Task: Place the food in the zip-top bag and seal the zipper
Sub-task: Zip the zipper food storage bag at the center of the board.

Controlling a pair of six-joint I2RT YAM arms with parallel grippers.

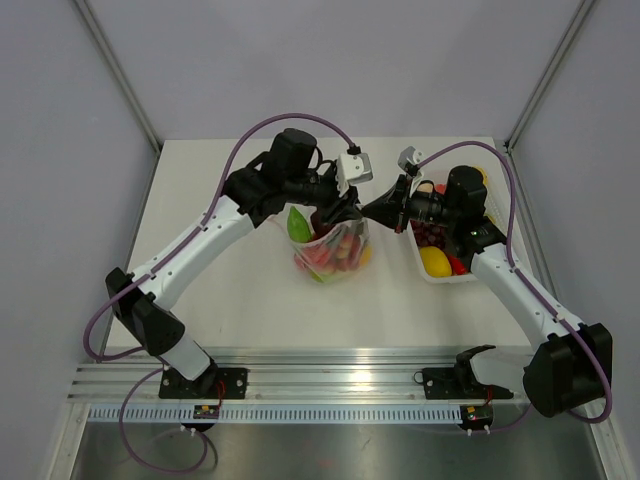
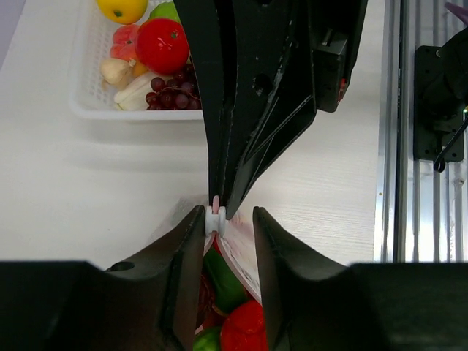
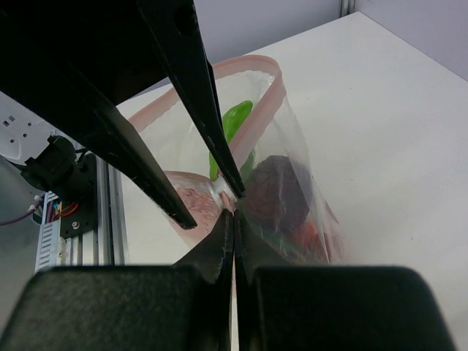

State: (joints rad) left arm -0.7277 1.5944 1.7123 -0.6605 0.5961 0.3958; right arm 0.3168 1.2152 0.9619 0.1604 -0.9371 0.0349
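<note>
The zip-top bag (image 1: 335, 255) hangs just above the table's middle with red, green and dark food (image 2: 245, 329) inside. Its pink zipper (image 3: 270, 102) gapes wide, and a white slider (image 2: 214, 218) sits at the end nearest my right arm. My right gripper (image 3: 234, 216) is shut on that end of the zipper, right beside the slider. My left gripper (image 2: 228, 213) straddles the mouth there, jaws apart. One of its fingers (image 2: 191, 241) touches the slider. More food, a yellow fruit (image 1: 434, 261) and dark grapes (image 1: 432, 233), lies in the tray.
The white tray (image 1: 440, 278) stands on the right of the table, right under my right arm's wrist. An aluminium rail (image 1: 320, 375) runs along the near edge. Grey walls close in the left, back and right sides.
</note>
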